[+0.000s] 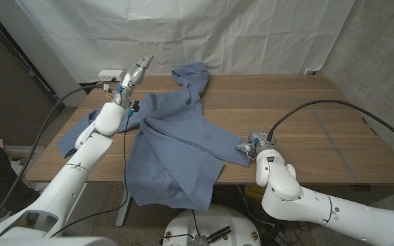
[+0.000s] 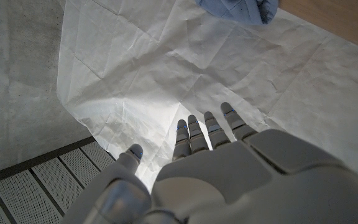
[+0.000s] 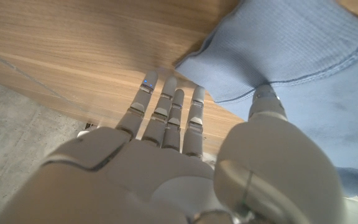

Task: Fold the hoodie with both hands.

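My left hand (image 1: pixel 137 73) is raised above the far left of the wooden counter (image 1: pixel 320 116), fingers (image 2: pixel 207 130) straight and slightly apart, gripping nothing. The crumpled light-blue cotton hoodie (image 1: pixel 176 143) sprawls across the counter's left and middle, its lower part hanging over the near edge. My right hand (image 1: pixel 255 145) sits at the hoodie's ribbed corner, fingers (image 3: pixel 166 102) extended, thumb on the cloth; I cannot tell whether it grips.

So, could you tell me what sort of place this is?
Probably a lab or test room: a creased white sheet hangs as a backdrop behind the wooden table, and cables trail off it.
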Action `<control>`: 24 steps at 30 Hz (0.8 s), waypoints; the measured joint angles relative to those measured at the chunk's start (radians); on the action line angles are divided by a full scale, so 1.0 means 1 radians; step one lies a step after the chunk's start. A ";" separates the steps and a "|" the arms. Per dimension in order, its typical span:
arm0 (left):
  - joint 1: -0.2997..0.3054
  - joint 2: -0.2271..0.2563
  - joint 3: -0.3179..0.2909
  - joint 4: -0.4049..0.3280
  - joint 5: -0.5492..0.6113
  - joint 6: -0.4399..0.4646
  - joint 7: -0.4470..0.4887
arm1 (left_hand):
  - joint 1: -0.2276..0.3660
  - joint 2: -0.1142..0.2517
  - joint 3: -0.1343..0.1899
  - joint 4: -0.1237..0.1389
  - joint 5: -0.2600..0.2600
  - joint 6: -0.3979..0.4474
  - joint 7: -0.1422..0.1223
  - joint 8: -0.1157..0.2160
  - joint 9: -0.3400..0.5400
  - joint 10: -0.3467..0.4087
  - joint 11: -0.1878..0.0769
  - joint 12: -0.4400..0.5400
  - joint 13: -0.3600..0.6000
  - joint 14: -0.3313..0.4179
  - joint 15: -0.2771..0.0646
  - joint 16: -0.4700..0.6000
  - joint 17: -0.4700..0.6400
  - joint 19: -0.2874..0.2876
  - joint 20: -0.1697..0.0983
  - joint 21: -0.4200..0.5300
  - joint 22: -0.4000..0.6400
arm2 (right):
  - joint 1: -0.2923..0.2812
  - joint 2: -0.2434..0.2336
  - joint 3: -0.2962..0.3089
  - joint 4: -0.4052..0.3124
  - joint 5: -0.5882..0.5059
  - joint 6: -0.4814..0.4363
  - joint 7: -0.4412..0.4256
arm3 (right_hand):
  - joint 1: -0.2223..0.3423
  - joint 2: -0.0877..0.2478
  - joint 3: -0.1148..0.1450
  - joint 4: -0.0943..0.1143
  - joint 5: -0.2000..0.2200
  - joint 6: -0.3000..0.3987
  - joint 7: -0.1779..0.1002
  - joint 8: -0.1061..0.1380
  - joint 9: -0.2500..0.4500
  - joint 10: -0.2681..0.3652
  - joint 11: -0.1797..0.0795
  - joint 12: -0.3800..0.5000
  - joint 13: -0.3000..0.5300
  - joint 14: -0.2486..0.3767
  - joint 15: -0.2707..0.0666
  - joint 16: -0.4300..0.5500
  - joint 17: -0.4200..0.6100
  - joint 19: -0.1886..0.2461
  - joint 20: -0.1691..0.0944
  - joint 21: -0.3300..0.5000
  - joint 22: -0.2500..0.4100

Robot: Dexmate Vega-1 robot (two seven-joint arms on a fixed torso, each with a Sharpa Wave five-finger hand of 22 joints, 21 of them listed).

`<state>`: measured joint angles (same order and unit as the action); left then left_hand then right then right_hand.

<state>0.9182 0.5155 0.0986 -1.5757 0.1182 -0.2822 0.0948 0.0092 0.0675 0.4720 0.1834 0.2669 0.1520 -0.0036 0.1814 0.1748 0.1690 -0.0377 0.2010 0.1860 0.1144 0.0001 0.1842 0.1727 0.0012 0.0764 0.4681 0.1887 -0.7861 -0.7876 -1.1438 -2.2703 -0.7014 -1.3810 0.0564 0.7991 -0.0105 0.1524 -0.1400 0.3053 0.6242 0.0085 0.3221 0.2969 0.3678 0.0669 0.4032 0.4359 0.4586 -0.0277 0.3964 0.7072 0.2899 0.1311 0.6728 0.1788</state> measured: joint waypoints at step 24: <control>0.025 0.006 -0.014 -0.041 0.011 0.018 0.005 | 0.000 0.000 0.000 0.000 0.000 0.000 0.000 0.000 0.000 0.000 0.000 0.000 0.000 0.000 0.000 0.000 0.000 -0.003 -0.003 -0.010 0.000 | -0.134 -0.004 0.078 0.083 -0.019 0.230 -0.342 | 0.334 0.094 0.005 -0.022 0.089 0.463 -0.023 0.186 0.004 0.370 -0.131 0.296 0.163 0.260 -0.041 0.330 0.174 0.155 -0.094 0.002 0.010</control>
<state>0.9435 0.5218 0.0843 -1.6163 0.1296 -0.2638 0.0993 0.0092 0.0675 0.4720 0.1834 0.2669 0.1520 -0.0036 0.1814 0.1748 0.1689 -0.0377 0.2010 0.1859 0.1143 0.0000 0.1842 0.1727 -0.0021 0.0732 0.4583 0.1886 -0.9201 -0.7919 -1.0659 -2.1874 -0.7200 -1.1506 -0.2851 1.1329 0.0836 0.1577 -0.1619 0.3946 1.0869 -0.0146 0.5076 0.3008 0.7381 -0.0636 0.6995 0.5994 0.7182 -0.0686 0.7259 0.8813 0.4447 0.0374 0.6744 0.1888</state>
